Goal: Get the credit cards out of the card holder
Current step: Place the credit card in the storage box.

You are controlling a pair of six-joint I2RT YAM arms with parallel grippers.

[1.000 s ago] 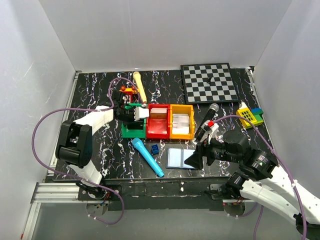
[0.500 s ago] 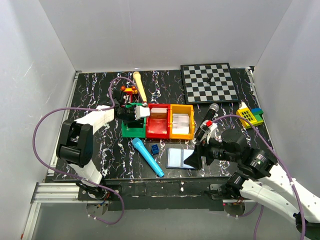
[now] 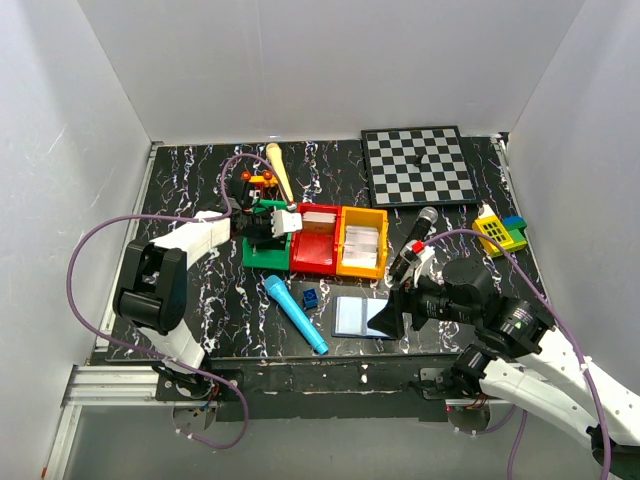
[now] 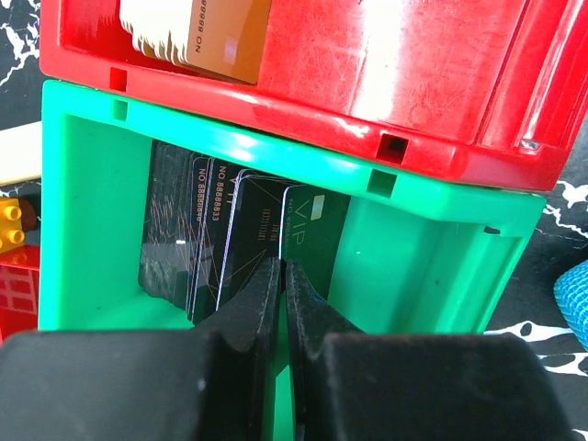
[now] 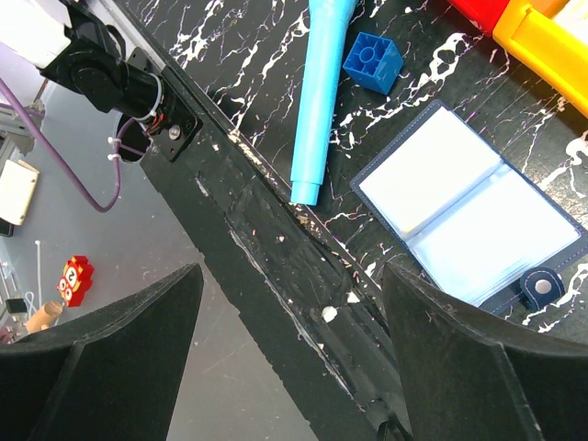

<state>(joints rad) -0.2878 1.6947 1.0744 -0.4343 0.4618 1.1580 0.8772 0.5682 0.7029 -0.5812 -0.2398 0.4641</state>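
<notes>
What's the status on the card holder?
Left gripper shut over dark cards in green bin. Right gripper open by the table edge. Card holder lies open, no card showing. Brick beside it, not touching.

The open card holder (image 5: 473,220) lies near a cyan microphone (image 5: 317,101) and blue brick (image 5: 372,62), its strap (image 5: 537,287) seemingly snap-tipped.

The green bin (image 4: 92,230) and the red bin (image 4: 413,83) were hard glossy moulded plastic, the red one finely scratched. The cards (image 4: 234,248) in the green one were dark, smooth and shiny (light streaks ran across them). The left fingers (image 4: 243,322) looked matt black plastic, faintly grainy. The table (image 5: 230,55) was black with white marbling, low sheen. The card holder (image 5: 469,216) had a matt navy edge, smooth pale pockets and a shiny snap (image 5: 548,287). The blue brick (image 5: 372,62) was glossy plastic.
</notes>
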